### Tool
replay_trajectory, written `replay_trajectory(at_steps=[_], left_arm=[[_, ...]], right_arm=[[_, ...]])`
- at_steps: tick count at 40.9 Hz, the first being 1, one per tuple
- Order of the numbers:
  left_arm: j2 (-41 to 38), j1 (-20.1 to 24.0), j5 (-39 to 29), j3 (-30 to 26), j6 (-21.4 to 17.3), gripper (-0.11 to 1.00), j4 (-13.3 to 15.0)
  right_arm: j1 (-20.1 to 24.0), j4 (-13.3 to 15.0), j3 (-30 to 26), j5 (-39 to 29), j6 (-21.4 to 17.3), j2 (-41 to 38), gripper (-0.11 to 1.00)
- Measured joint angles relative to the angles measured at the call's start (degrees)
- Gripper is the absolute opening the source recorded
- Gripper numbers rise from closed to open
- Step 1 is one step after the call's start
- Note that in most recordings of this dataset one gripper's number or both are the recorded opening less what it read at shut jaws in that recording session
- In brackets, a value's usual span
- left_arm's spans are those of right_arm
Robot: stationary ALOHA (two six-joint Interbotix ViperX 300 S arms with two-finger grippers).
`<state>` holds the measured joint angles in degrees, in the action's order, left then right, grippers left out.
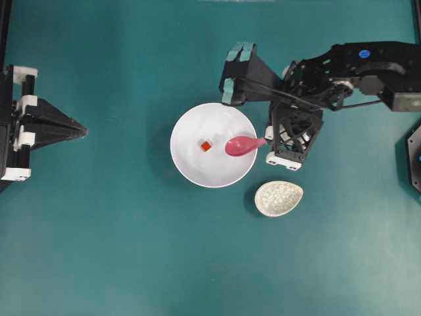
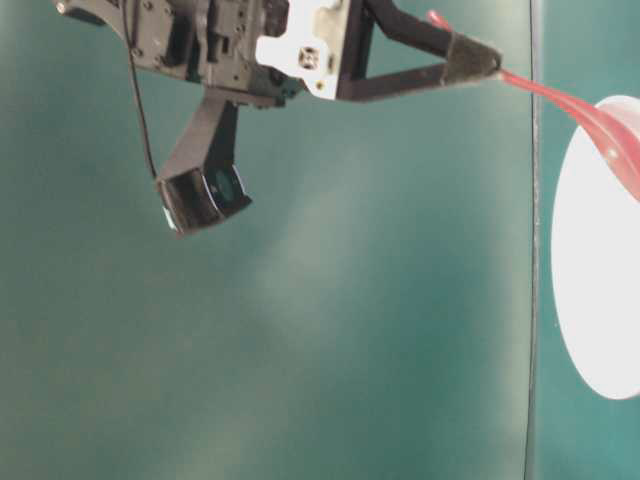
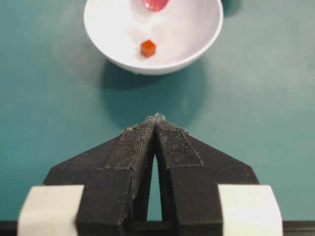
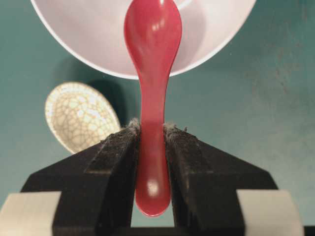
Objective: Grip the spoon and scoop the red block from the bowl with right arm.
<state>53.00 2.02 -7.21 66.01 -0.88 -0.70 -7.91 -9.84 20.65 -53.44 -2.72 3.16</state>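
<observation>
So the grab part is done: my right gripper (image 4: 151, 135) is clamped on the spoon (image 4: 151, 98) handle, fingers (image 4: 115, 152) pressing it from both sides, scoop pointing away from me. Just left of the handle sits a little speckled dish (image 4: 81, 115), not my concern. Further out, the scoop hangs over the near edge of the bowl (image 1: 214, 145), above it rather than in it, I think. The red block (image 1: 206, 146) sits around the bowl's middle, just beyond the scoop tip. Next I'd say dip and slide under it. My left gripper (image 3: 155, 123) is pinched closed on nothing, well apart.
</observation>
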Motion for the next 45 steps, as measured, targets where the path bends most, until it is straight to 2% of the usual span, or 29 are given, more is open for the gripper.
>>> replay_trajectory(at_steps=[12, 45], left_arm=[[0.09, 0.00, -0.09, 0.09, 0.00, 0.00, 0.00], [0.09, 0.00, 0.00, 0.09, 0.00, 0.00, -0.09]], right_arm=[[0.35, 0.00, -3.34, -0.09, 1.93, -4.57, 0.24], [0.35, 0.79, -6.42, 5.54, 1.76, -9.49, 0.24]])
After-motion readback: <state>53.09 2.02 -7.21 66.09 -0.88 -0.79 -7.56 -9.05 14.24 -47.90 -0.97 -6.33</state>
